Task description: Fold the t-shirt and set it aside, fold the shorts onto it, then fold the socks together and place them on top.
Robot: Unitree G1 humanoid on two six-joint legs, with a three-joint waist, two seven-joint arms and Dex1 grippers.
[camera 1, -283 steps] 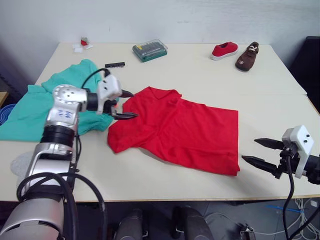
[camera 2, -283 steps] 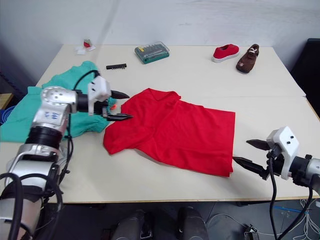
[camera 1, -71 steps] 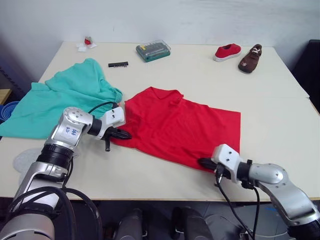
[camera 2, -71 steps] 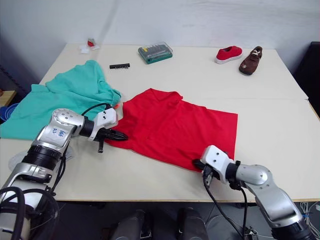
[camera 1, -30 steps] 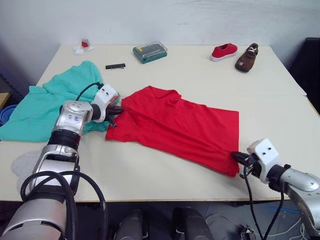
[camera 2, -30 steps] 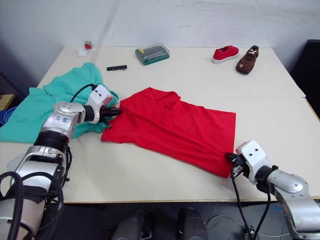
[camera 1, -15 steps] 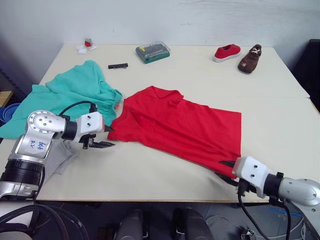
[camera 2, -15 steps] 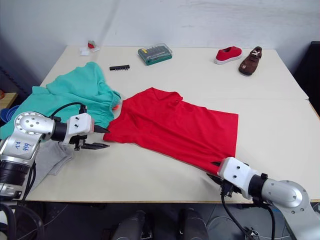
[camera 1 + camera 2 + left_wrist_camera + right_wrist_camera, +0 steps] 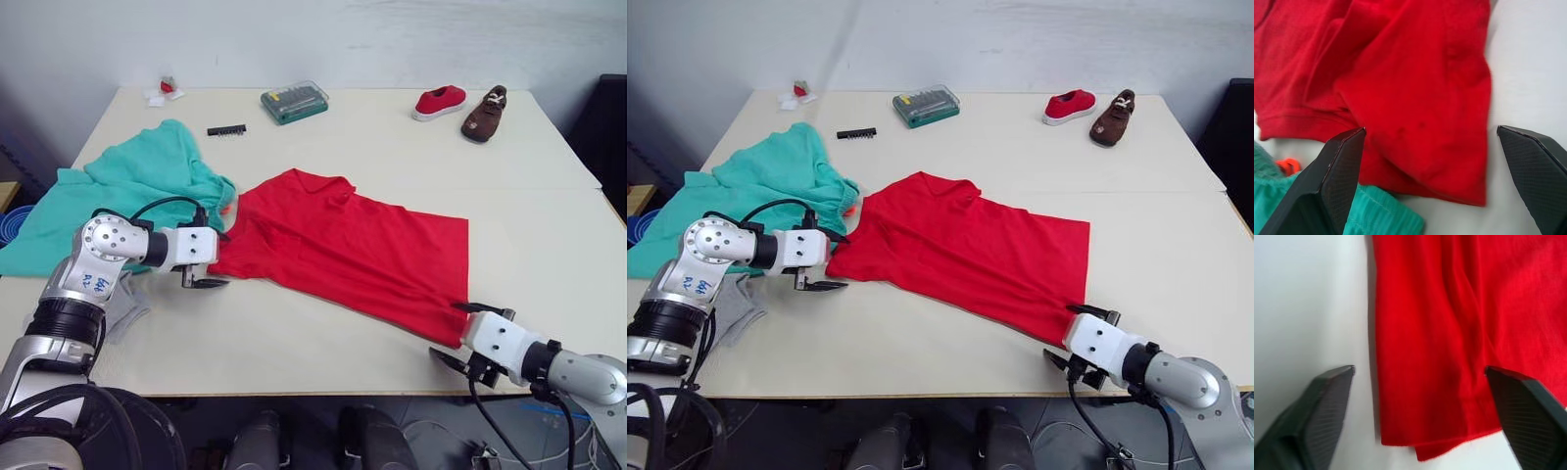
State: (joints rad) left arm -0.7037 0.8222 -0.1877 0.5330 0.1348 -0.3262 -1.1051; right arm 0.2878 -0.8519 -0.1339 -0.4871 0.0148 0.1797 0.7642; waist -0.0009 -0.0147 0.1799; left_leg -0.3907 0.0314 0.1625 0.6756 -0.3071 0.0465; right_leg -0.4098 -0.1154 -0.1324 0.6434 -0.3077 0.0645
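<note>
Now the soft red t-shirt (image 9: 353, 250) lies rumpled mid-worktop (image 9: 392, 137). Both tools, left (image 9: 208, 272) and right (image 9: 468, 338), gape wide at its corners, already open a second ago.

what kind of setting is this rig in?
Probably a lab or workshop test bench, not a home: a plain pale table against a bare wall, a screwdriver bit set, and stray shoes set apart from the laundry.

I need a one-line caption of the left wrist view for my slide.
Open left gripper poised over the t-shirt sleeve edge, beside the shorts on the table.
</note>
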